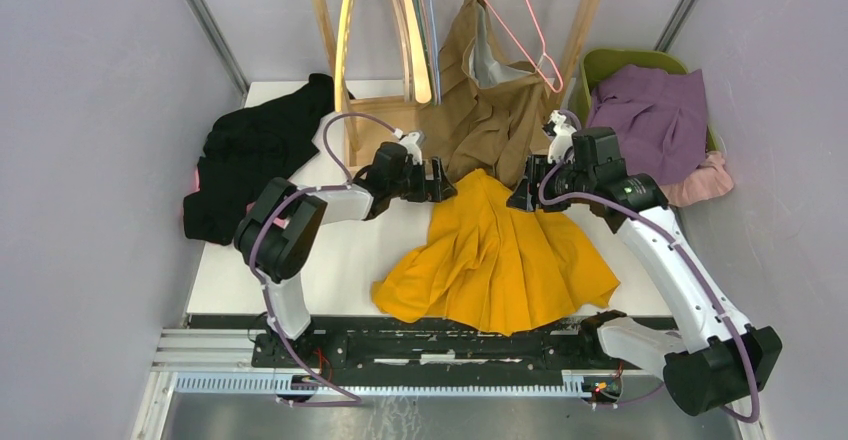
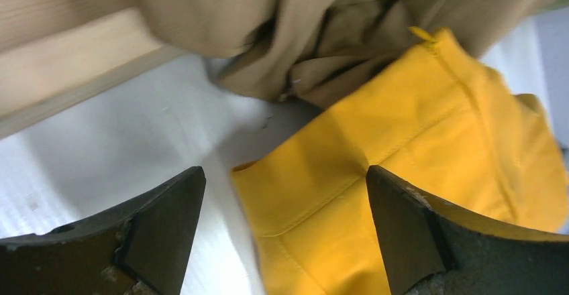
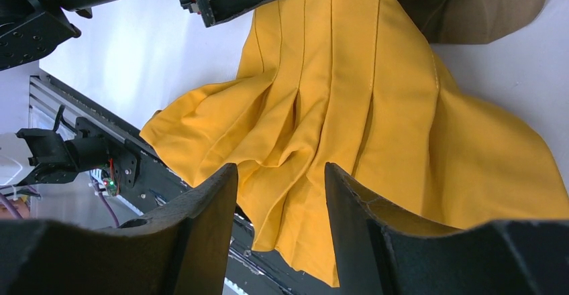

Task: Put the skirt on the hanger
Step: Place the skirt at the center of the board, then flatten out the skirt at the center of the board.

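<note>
The yellow pleated skirt [image 1: 500, 260] lies spread on the white table, its waistband toward the back and its hem draped over the near edge. My left gripper [image 1: 440, 180] is open at the waistband's left corner. In the left wrist view that corner [image 2: 315, 188] lies between the wide jaws of the left gripper [image 2: 285, 171], untouched. My right gripper [image 1: 525, 195] hovers at the waistband's right end. Its jaws [image 3: 280, 167] stand apart above the skirt [image 3: 349, 94] with nothing between them. A pink wire hanger [image 1: 520, 20] hangs on the rack behind.
A tan garment [image 1: 490, 110] hangs from the rack and pools against the skirt's waistband. Wooden hangers [image 1: 415, 30] hang beside it over the wooden rack base [image 2: 60, 60]. Black clothing [image 1: 250, 150] lies at back left. A green basket [image 1: 620, 57] holds purple cloth [image 1: 650, 110] at the right.
</note>
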`<state>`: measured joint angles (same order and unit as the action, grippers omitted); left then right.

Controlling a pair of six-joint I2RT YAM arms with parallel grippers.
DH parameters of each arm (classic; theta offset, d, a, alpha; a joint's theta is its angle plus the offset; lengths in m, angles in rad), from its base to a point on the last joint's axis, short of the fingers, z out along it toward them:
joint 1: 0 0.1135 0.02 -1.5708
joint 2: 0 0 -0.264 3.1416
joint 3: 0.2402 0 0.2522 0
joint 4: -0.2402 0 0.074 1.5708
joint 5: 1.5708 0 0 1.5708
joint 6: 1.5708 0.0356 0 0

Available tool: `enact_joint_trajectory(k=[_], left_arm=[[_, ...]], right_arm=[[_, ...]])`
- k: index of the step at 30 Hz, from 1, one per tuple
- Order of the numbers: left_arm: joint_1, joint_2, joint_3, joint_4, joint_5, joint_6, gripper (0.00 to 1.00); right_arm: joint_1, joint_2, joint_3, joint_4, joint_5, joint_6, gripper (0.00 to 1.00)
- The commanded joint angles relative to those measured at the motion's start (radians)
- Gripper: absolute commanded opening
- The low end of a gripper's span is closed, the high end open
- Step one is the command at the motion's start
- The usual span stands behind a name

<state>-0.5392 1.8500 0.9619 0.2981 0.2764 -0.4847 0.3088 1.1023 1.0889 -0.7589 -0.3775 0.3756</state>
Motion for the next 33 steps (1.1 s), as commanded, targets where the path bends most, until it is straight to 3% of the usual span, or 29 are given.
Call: enact_joint_trajectory(k=[1, 4, 14, 22, 27, 30, 33], left_arm=[[-0.007, 0.003, 0.008, 0.186, 0.154, -0.043, 0.94], [-0.012, -0.010, -0.011, 0.208, 0.170, -0.045, 0.82], [-0.011, -0.080, -0.029, 0.104, 0.116, -0.017, 0.04], [-0.016, -0.448, 0.004, -0.220, 0.001, 0.044, 0.03], [-0.016, -0.715, 0.032, -0.456, 0.012, 0.025, 0.04], [-0.029, -0.849, -0.016, -0.552, 0.056, 0.000, 0.06], [-0.064, -0.971, -0.156, -0.573, 0.086, -0.102, 0.06]], right_arm=[[-0.025, -0.015, -0.003, 0.036, -0.044, -0.025, 0.56], [-0.035, -0.014, -0.007, 0.038, -0.056, -0.029, 0.56], [-0.055, -0.029, -0.026, 0.045, -0.073, -0.027, 0.56], [-0.081, 0.005, 0.011, 0.061, -0.047, -0.019, 0.55], [-0.085, 0.018, 0.052, 0.073, -0.025, 0.007, 0.55], [-0.085, 0.036, 0.062, 0.070, -0.055, 0.007, 0.55], [-0.085, 0.048, 0.034, 0.084, -0.099, 0.006, 0.54]])
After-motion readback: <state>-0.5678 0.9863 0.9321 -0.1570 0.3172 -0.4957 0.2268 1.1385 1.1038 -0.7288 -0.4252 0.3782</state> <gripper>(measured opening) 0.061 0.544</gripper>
